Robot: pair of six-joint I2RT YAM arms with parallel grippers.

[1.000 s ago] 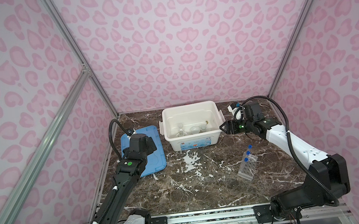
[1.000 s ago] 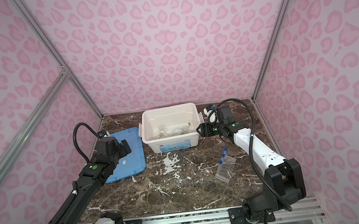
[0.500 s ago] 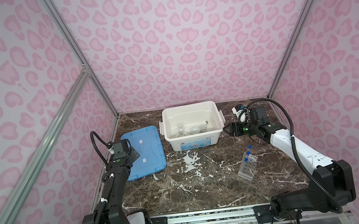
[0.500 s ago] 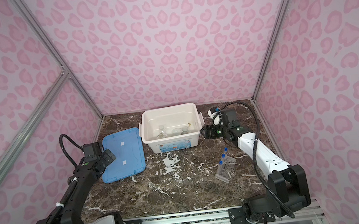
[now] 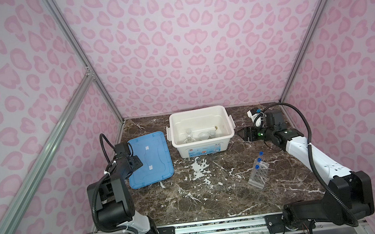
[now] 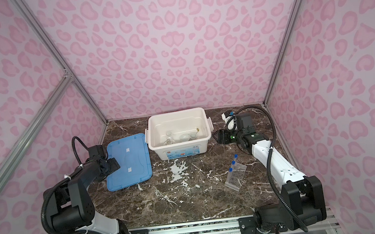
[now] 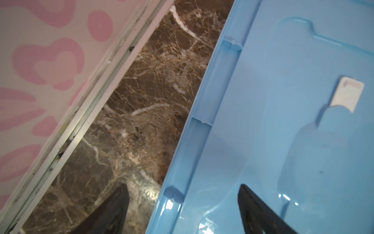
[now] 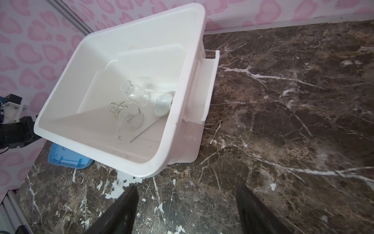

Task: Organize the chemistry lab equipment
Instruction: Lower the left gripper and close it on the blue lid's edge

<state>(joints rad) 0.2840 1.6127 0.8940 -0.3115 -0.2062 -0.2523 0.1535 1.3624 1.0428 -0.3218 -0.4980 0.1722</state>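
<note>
The white box (image 5: pixel 199 150) stands open at the back of the table, likely as the place where the lab things are gathered. The blue lid (image 5: pixel 149 159) lies flat just beside it, off so the box can be filled. The left gripper (image 7: pixel 183 186) hovers over the lid's outer edge, spread wide, one finger above the lid and one above bare stone, gripping nothing; I judge it is lining up on that edge. The right gripper (image 8: pixel 187 187) hangs beside the box's right handle, also wide apart and empty. The clear rack (image 5: pixel 259 174) sits well apart from the box, on the right, with three blue-capped tubes (image 5: pixel 259 159) in a row along one side; it is probably next to be stowed. Two small flasks (image 8: pixel 137 95) and the white dishes (image 5: pixel 203 134) already rest on the box floor.

The table (image 5: pixel 214 202) is dark brown stone with white veins and chipped white patches; pink heart-spotted walls (image 5: pixel 186 51) on metal posts close it in.
</note>
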